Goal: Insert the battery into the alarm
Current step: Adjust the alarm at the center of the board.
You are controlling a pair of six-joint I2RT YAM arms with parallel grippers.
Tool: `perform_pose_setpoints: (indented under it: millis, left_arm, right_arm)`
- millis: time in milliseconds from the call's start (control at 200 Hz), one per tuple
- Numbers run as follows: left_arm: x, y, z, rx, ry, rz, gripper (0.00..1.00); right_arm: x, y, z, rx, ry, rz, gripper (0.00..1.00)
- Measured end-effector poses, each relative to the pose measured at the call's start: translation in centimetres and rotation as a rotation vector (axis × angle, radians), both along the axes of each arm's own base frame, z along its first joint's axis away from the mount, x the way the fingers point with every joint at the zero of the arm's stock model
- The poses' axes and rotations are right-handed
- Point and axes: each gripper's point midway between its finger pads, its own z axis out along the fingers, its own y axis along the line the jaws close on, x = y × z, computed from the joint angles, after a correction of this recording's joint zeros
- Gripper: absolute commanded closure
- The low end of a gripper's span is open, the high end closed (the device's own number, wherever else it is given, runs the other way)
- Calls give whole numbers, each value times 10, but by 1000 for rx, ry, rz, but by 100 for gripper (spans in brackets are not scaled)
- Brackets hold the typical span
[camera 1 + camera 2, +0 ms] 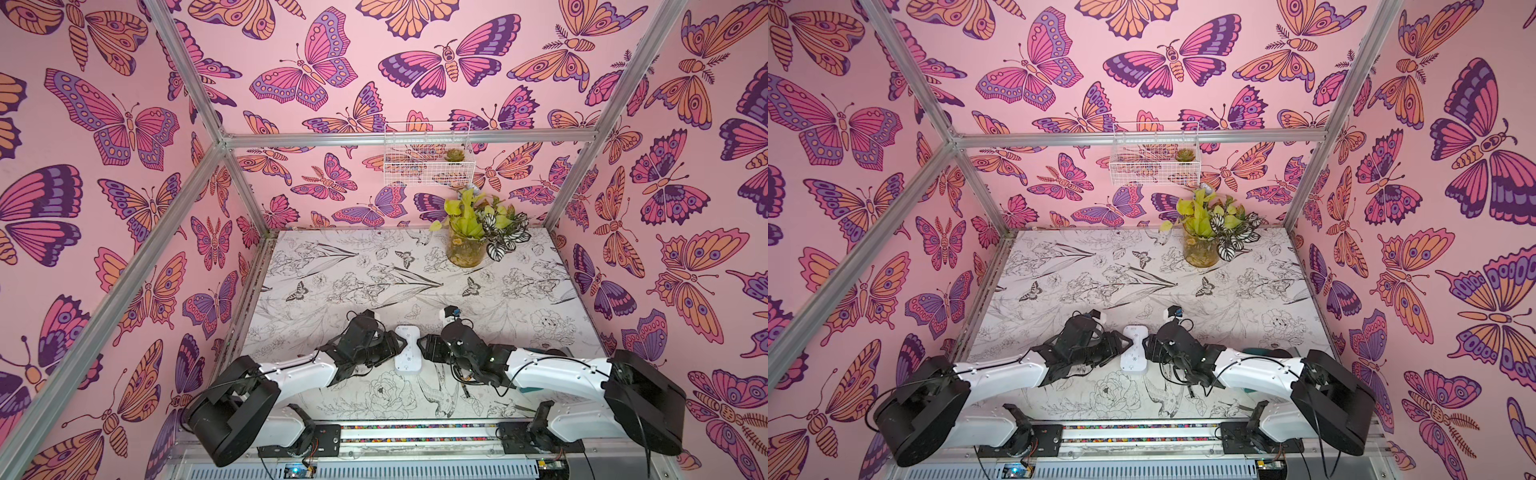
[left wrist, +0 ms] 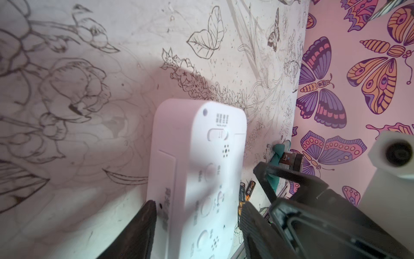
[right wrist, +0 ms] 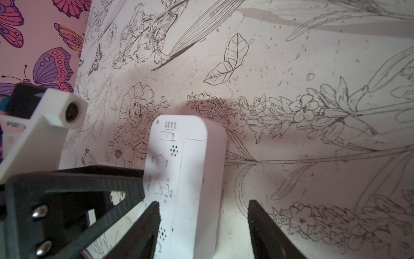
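Alarm (image 1: 406, 365) sits toward the front edge of the counter (image 1: 374, 270), about midway between its left and right edges. It is a white block with rounded corners. The side that carries round buttons, a slide switch and small speaker holes faces up, and its screen cannot be seen. The two arms reach in from opposite sides and meet at its middle.

The left gripper (image 2: 198, 206) has its jaws open and closing around the alarm, with one finger at each long side, as its own wrist view shows. The right gripper (image 3: 203, 201) has its jaws released and straddling the alarm. One finger (image 3: 143, 231) lies over the buttoned side, and the other stands clear of the body with bare counter showing between them. In that same wrist view, the tip of a left finger touches the alarm's opposite side.

Two batteries (image 2: 246, 190), black and orange, lie flat and side by side on the counter, near the alarm on the right arm's side. A teal glove (image 2: 276, 154) lies beyond them, nearer the right edge. A jar of leafy plants (image 1: 467, 249) stands at the far edge, a little right of the middle.
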Motion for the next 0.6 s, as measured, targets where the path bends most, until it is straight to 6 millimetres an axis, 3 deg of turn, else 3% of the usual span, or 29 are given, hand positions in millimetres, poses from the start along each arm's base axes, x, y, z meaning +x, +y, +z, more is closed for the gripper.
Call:
perform_pose_setpoints:
  millis: [190, 355, 601]
  left_arm:
    - [1, 7, 8, 2, -34, 27, 41]
    - [0, 7, -2, 25, -13, 23, 42]
    - [-4, 9, -18, 56, 30, 12, 44]
  right_arm:
    - [1, 9, -12, 22, 39, 31, 36]
    - [-3, 10, -25, 10, 77, 49, 39]
    - [4, 13, -25, 45, 81, 42, 43]
